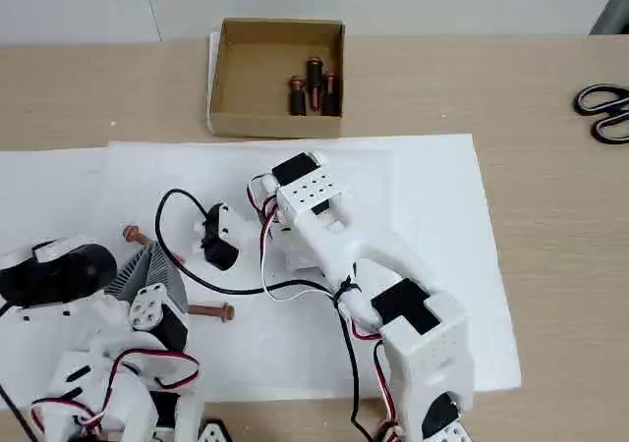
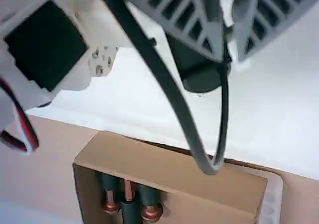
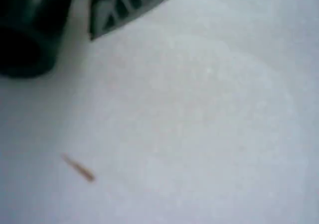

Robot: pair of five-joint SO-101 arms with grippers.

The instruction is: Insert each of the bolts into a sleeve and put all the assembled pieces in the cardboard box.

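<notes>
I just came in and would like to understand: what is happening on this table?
Two robot arms are fitting bolts into sleeves and boxing them. Three assembled pieces already lie in the box. One bolt lies on the white sheet at the tip of the left gripper, and another bolt lies loose nearer the arm bases. The right arm stretches over the middle of the sheet. The right gripper holds a black sleeve; the left one looks empty.

high: overhead | left wrist: low, shares cardboard box [image 2: 169, 178] | right wrist: seemingly closest
</notes>
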